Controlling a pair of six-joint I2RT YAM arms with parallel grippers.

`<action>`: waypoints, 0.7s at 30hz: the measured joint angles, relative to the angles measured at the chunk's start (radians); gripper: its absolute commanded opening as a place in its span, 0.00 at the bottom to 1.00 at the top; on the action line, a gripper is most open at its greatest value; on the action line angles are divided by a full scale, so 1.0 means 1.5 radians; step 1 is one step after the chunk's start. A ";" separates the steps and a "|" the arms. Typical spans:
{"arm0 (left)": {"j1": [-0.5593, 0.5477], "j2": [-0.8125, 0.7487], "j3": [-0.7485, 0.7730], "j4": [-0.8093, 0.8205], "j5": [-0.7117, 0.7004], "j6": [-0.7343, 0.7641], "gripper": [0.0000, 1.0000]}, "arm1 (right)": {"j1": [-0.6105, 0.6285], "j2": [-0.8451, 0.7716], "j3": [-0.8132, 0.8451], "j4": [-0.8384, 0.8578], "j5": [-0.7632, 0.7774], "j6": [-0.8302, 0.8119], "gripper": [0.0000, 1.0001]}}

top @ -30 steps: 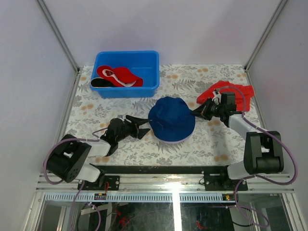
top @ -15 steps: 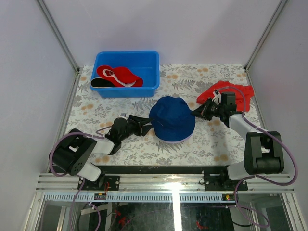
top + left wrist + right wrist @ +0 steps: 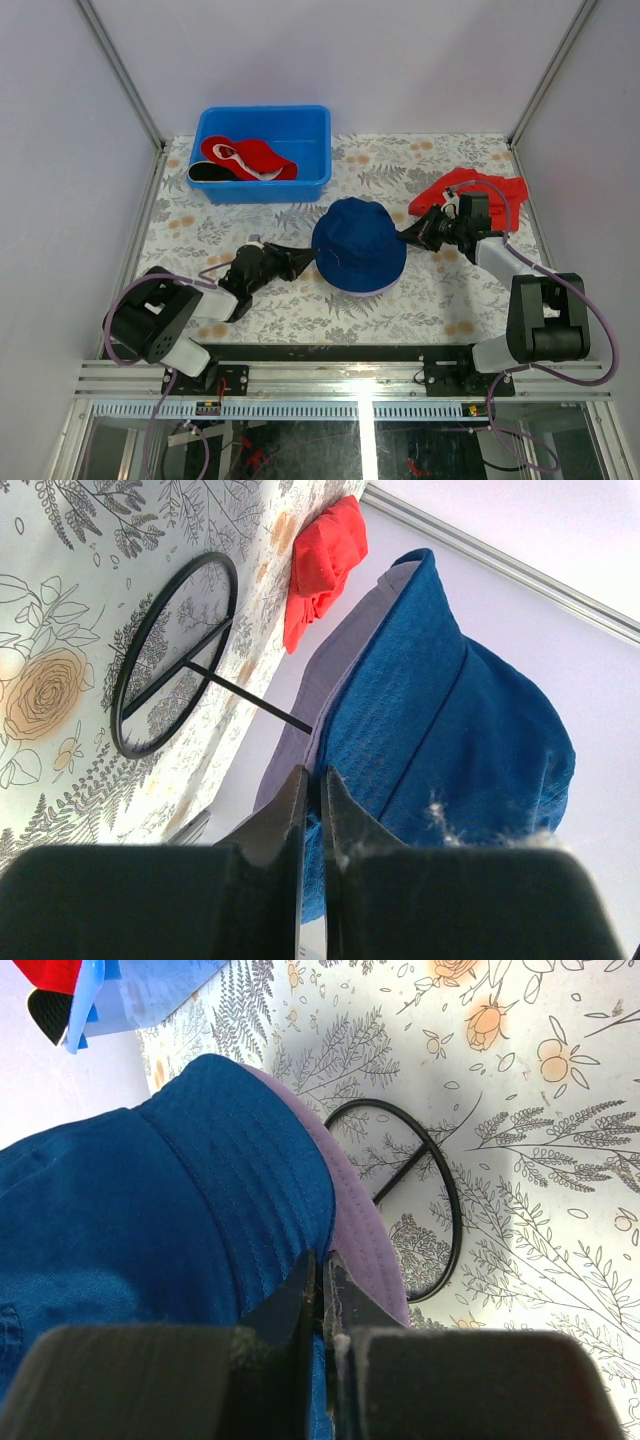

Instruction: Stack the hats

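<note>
The navy blue hat [image 3: 358, 255] sits over the lavender hat [image 3: 352, 292] at the table's middle, and only the lavender brim [image 3: 365, 1230] shows under it. My left gripper [image 3: 311, 257] is shut on the navy hat's left brim, with blue fabric [image 3: 420, 730] pinched between its fingers [image 3: 312, 772]. My right gripper [image 3: 405, 236] is shut on the navy brim's right side [image 3: 321, 1255], close against the lavender brim. Red fabric [image 3: 472, 187] lies crumpled at the back right. More red fabric [image 3: 250, 157] and a black piece [image 3: 207, 172] lie in the bin.
A blue plastic bin [image 3: 300, 185] stands at the back left. A black wire stand's ring [image 3: 170, 660] rests on the floral tablecloth under the two stacked hats, also seen from the right wrist [image 3: 445, 1195]. White walls enclose the table on three sides.
My left gripper moved right to the navy hat's left brim and closed on it. The hat shifted slightly right. The right arm kept still.
</note>
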 measured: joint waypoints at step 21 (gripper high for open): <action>-0.003 0.100 -0.027 0.160 0.018 0.014 0.00 | 0.000 -0.025 -0.018 -0.016 0.032 -0.033 0.03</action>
